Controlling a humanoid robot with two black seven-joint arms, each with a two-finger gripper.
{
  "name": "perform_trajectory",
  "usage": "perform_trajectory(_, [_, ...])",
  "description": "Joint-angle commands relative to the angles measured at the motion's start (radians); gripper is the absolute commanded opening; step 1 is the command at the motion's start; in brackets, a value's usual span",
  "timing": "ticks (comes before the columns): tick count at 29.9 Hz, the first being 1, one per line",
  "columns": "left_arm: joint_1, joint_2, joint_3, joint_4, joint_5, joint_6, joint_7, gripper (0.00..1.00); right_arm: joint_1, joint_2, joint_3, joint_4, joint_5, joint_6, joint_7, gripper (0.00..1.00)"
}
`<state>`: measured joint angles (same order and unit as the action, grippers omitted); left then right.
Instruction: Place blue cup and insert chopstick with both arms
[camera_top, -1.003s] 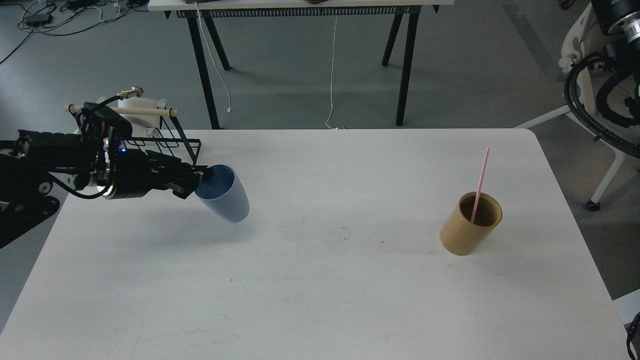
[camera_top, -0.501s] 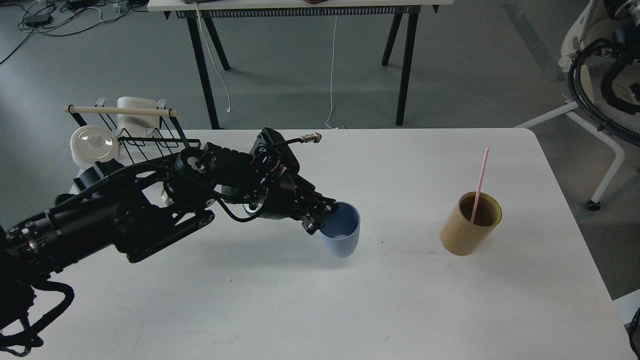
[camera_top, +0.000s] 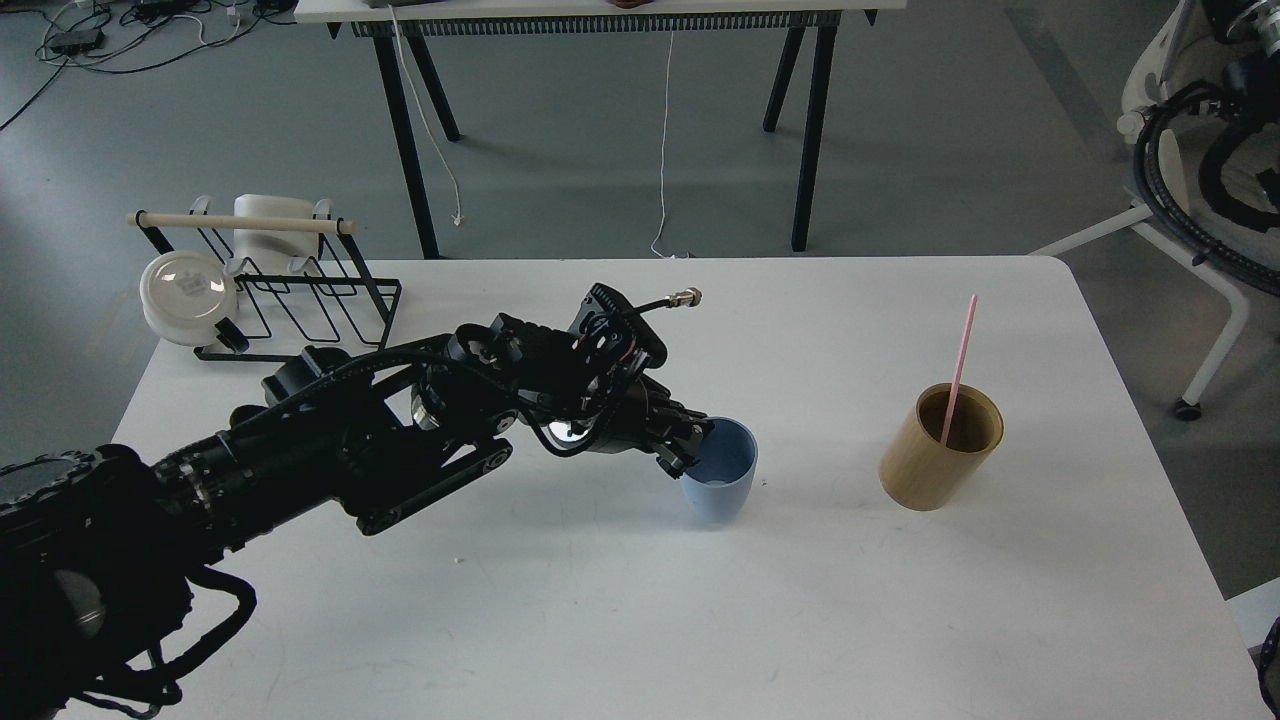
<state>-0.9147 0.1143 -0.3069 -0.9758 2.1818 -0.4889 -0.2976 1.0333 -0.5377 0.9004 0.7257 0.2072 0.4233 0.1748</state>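
The pale blue cup (camera_top: 722, 483) stands upright near the middle of the white table (camera_top: 640, 600), its base on or just above the surface. My left gripper (camera_top: 692, 449) is shut on the cup's left rim, with the arm stretching in from the lower left. The pink chopstick (camera_top: 957, 366) leans upright inside the tan cylindrical holder (camera_top: 940, 459) to the right of the cup. Of my right arm only cables and upper parts (camera_top: 1215, 150) show at the top right edge; its gripper is out of view.
A black wire rack (camera_top: 290, 290) with a pale wooden rod, a white round lid (camera_top: 185, 290) and a white container stands at the table's back left corner. Another table's legs (camera_top: 800, 120) and floor cables lie behind.
My left arm has carried the blue cup from the rack side rightward to the table's middle and turned it from tilted to upright. The holder and chopstick have not moved.
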Motion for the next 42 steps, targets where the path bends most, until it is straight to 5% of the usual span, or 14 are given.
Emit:
perform_trajectory(1, [0.0,-0.001,0.0,0.002,0.0,0.0,-0.002,0.07,-0.004,-0.001,0.0,0.0,0.0,0.002,0.0,1.0])
perform_trajectory(17, [0.0,0.022,-0.021,-0.023,0.0,0.0,-0.018,0.4,-0.007,-0.002,-0.021,0.001,0.0,0.006,0.0,1.0])
perform_trajectory(19, [-0.001,0.031,-0.038,-0.032,0.0,0.0,-0.014,0.5,-0.007,-0.021,-0.023,0.003,-0.003,0.011,0.0,1.0])
perform_trajectory(22, [-0.001,0.038,-0.122,-0.034,0.0,0.042,-0.015,0.83,-0.007,-0.054,-0.056,0.029,-0.037,0.014,0.0,1.0])
perform_trajectory(27, [-0.013,0.056,-0.242,-0.034,-0.069,0.041,-0.034,0.98,-0.004,-0.139,-0.143,0.096,-0.167,0.002,0.003,1.0])
perform_trajectory(31, [-0.075,0.117,-0.253,-0.021,-0.327,0.036,-0.08,0.99,-0.01,-0.192,-0.175,0.142,-0.287,-0.001,0.002,1.0])
perform_trajectory(42, [-0.182,0.183,-0.258,0.173,-1.291,0.027,-0.086,0.99,-0.024,-0.418,-0.325,0.42,-0.557,-0.041,0.015,0.97])
